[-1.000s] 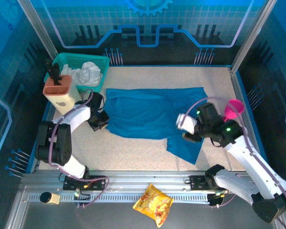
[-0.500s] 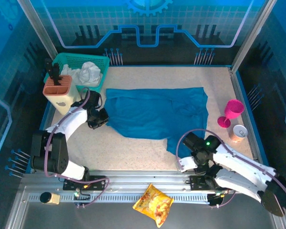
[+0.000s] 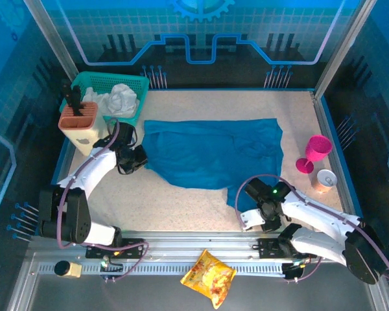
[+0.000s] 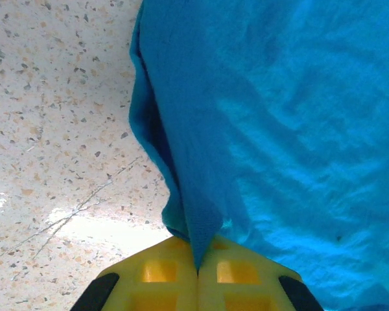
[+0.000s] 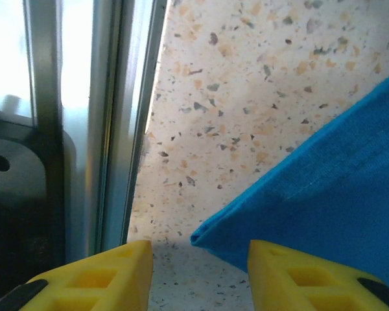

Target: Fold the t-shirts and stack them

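A teal-blue t-shirt [image 3: 214, 152] lies spread over the middle of the table, one flap reaching toward the front. My left gripper [image 3: 143, 161] is at its left edge. In the left wrist view the yellow fingers [image 4: 155, 275] are shut, with a fold of the t-shirt [image 4: 285, 129] pinched between them and lifted off the table. My right gripper [image 3: 247, 217] is low over the near corner of the flap. In the right wrist view that gripper [image 5: 200, 259] is open, and the corner of the t-shirt [image 5: 324, 201] lies between its fingertips, untouched.
A teal basket [image 3: 137, 84] of white cloths and a tan tool holder [image 3: 81, 126] stand at the back left. A pink cup [image 3: 314, 152] and a can [image 3: 325, 179] stand at the right edge. The metal front rail [image 5: 110, 129] runs close by my right gripper. A snack bag [image 3: 209, 277] lies on it.
My right arm has swung from the shirt's right side down to its near corner by the front rail, jaws slightly narrower. The left gripper keeps its hold and has risen a little.
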Tool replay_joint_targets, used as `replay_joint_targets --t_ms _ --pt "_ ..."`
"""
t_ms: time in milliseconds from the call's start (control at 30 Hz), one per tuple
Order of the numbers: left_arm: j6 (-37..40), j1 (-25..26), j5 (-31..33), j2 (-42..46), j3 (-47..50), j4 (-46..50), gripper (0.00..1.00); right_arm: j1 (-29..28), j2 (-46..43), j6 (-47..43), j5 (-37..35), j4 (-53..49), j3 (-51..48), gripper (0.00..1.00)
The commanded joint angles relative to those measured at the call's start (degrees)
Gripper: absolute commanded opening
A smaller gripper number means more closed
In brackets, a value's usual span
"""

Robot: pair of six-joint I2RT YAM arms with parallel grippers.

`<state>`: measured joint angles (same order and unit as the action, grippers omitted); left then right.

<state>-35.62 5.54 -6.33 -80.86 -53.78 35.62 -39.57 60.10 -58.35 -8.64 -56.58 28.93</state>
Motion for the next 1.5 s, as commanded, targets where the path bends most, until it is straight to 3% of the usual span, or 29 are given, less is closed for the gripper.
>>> replay_joint_targets --t_ms 0,233,267,333,367,467,567,700,867,1100,1467 --pt "1.3 0.2 -2.3 0.9 0.8 -0.4 0.0 0.8 2.6 -1.6 -0.1 0.6 -0.7 0.42" --pt "1.2 0.2 -3.3 1.6 -0.7 -0.2 0.0 0.8 9.4 -1.2 0.0 6.9 -1.6 0.35" --pt "1.1 0.2 -3.3 1.6 -0.8 -0.2 0.0 0.8 10.3 -0.9 -0.2 7.3 -1.5 0.3" --pt "1.2 0.2 -3.4 1.7 -0.9 -0.2 0.0 0.8 11.4 -0.3 -1.4 8.5 -1.2 0.1" --pt "1.3 0.2 -3.5 1.8 -1.0 -0.2 0.0 0.9 11.7 0.1 -2.4 9.2 -1.1 0.04" --pt "1.3 0.2 -3.4 2.0 -1.2 -0.4 0.0 1.2 12.0 -0.3 -3.2 9.3 -0.2 0.0" --pt "1.2 0.2 -3.5 2.0 -1.1 -0.7 0.0 2.6 10.6 -1.0 -4.4 7.8 1.8 0.0" --pt "1.3 0.2 -3.6 2.5 -1.2 -0.1 0.0 9.5 5.8 -1.2 -5.6 5.2 9.0 0.0" --pt "1.6 0.2 -2.1 2.4 -2.9 1.6 0.0 16.2 0.9 1.5 -7.4 9.9 18.9 0.0" --pt "1.7 -0.3 0.9 -0.3 -7.8 3.0 0.0 20.0 8.9 4.6 -16.9 20.0 29.2 0.0" --pt "3.6 -1.3 7.7 -11.3 -18.1 3.9 0.0 26.2 23.1 10.1 -19.2 32.9 36.6 0.0"
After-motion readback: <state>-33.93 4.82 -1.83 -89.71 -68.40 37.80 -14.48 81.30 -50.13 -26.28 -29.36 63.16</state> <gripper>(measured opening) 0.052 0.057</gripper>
